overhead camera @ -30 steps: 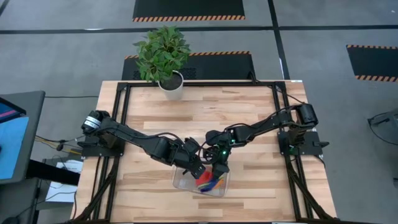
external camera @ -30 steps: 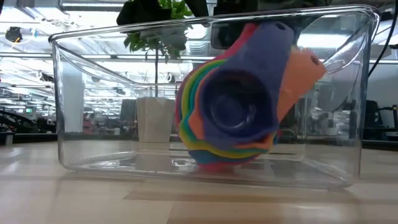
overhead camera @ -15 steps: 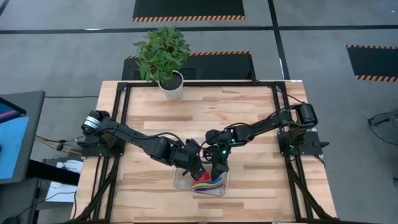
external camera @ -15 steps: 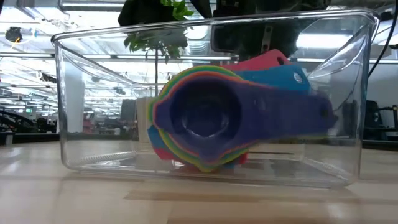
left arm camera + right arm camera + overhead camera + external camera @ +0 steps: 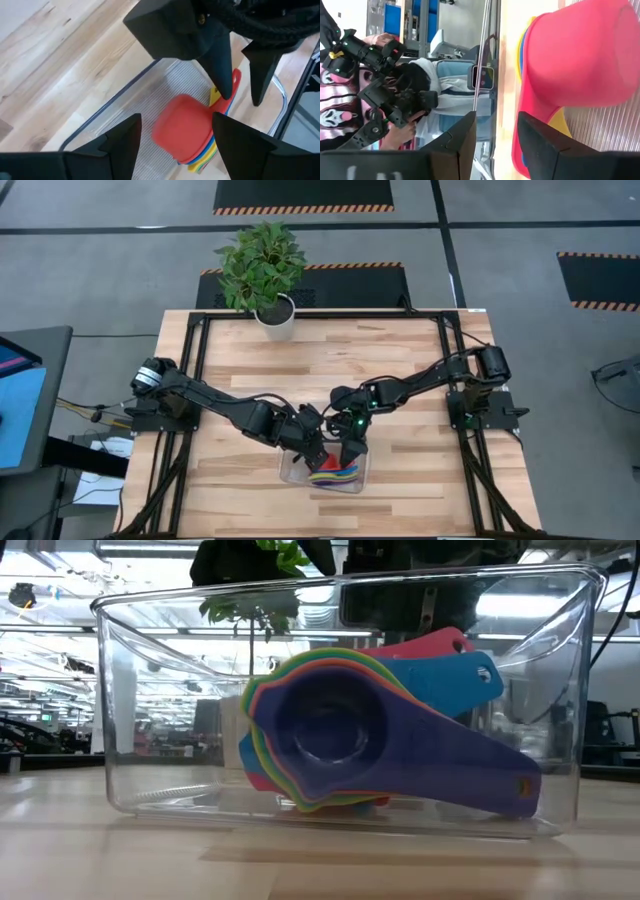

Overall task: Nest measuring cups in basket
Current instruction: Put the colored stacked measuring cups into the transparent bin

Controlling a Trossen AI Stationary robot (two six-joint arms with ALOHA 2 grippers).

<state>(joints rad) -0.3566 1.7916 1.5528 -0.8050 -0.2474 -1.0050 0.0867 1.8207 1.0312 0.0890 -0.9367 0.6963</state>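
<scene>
**Ana:** Low view shows the measuring cups [image 5: 350, 735] stacked one inside another as a single set, lying on their side on the floor of the basket [image 5: 140, 720], with the dark blue cup facing the camera and the handles fanning toward one end wall.

**Ben:** And the basket itself?

**Ana:** It sits on the surface [image 5: 420, 370] near the front edge, between the two arms. From above, both reach down into it: the left gripper [image 5: 312, 448] over one side, the right gripper [image 5: 350, 450] just beside it over the cups.

**Ben:** Is either one holding anything?

**Ana:** The left wrist view shows its own jaws spread wide, either side of the red cup [image 5: 182, 125], touching nothing. The right one hangs right above the handles with its jaws apart. Whether a fingertip touches the red handle cannot be told, but the stack looks settled on the basket floor, not lifted.

**Ben:** Why are they tipped over and not upright?

**Ana:** Probably because they were lowered by the handles, so the bowls rolled sideways once the floor took the weight. The nesting looks done; what remains is for the arms to clear out.

**Ben:** Anything else around?

**Ana:** A potted plant [image 5: 262, 265] at the far edge, well apart.
</scene>
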